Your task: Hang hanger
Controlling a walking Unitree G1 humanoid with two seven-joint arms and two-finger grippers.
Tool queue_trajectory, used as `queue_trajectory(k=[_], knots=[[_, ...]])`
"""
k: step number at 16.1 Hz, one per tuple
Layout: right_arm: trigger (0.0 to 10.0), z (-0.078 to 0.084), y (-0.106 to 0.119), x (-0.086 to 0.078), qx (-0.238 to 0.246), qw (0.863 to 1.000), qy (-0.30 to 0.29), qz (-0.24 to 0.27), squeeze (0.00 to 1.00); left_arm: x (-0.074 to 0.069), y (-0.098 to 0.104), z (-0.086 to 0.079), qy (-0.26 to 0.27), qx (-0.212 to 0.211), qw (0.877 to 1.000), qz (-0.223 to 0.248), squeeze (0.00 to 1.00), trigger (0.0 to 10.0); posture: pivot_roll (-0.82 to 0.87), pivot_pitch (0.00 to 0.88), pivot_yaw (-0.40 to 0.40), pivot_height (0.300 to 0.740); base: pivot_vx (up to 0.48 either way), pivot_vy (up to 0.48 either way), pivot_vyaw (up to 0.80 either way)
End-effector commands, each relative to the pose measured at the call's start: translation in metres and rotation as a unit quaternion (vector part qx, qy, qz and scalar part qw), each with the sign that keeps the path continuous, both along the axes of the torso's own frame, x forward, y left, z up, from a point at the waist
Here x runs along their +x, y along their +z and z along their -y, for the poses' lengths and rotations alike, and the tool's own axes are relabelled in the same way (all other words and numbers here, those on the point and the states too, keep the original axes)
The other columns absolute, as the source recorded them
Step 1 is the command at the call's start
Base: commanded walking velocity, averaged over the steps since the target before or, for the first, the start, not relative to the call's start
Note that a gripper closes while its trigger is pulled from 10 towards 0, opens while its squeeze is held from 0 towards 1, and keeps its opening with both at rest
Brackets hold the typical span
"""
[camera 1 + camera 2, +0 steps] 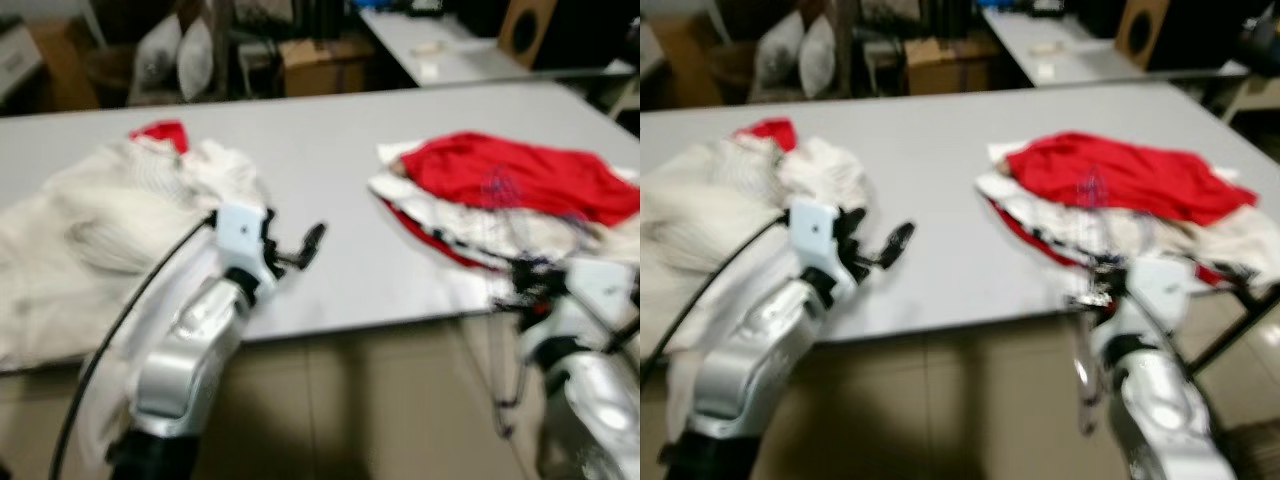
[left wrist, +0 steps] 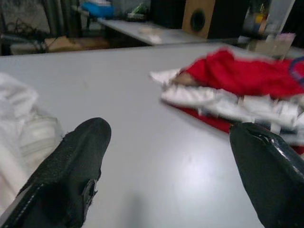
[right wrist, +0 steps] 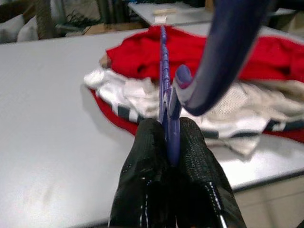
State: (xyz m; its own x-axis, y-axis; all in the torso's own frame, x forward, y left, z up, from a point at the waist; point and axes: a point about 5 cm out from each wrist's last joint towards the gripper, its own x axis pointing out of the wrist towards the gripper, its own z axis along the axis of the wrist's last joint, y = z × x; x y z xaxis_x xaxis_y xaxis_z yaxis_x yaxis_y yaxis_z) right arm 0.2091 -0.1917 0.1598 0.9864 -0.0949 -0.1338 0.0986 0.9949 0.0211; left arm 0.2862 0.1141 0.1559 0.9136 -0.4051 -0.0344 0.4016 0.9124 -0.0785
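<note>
A blue plastic hanger stands upright between the fingers of my right gripper, which is shut on it, the hook curving overhead. That right gripper is at the table's near edge, just before a heap of red and white clothes. My left gripper is open and holds nothing; it hovers low over the grey table beside a pile of white garments. In the left wrist view its two black fingers stand wide apart above bare tabletop.
The views are blurred. Behind the table are a second table, a cardboard box, a speaker and pale cushions. Tiled floor lies between me and the table edge.
</note>
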Motion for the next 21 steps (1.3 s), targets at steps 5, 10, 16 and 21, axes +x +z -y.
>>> queue_trajectory(k=[5,10,16,21], knots=[[10.0,0.002,0.003,0.002,-0.019,1.000,-0.016,0.013,0.00,0.005,0.004,0.011,-0.035,0.010,0.999,0.020,0.80,10.0,-0.10,0.054,0.093,0.740,0.048,0.000,0.00],[10.0,0.004,0.007,0.002,-0.057,0.998,-0.009,0.019,0.00,0.005,0.000,0.016,-0.035,-0.006,0.999,0.011,0.80,10.0,-0.12,0.053,0.091,0.740,0.363,0.000,-0.55],[10.0,0.005,0.005,-0.004,-0.049,0.998,0.031,0.008,0.00,0.003,-0.011,0.014,-0.016,-0.010,1.000,0.000,0.80,10.0,-0.13,0.045,0.072,0.740,0.402,0.000,-0.13],[10.0,0.004,0.003,-0.008,-0.074,0.995,0.067,0.001,0.00,0.000,-0.015,0.010,0.006,-0.005,1.000,0.009,0.81,10.0,-0.13,0.049,0.052,0.740,0.400,0.000,-0.80]])
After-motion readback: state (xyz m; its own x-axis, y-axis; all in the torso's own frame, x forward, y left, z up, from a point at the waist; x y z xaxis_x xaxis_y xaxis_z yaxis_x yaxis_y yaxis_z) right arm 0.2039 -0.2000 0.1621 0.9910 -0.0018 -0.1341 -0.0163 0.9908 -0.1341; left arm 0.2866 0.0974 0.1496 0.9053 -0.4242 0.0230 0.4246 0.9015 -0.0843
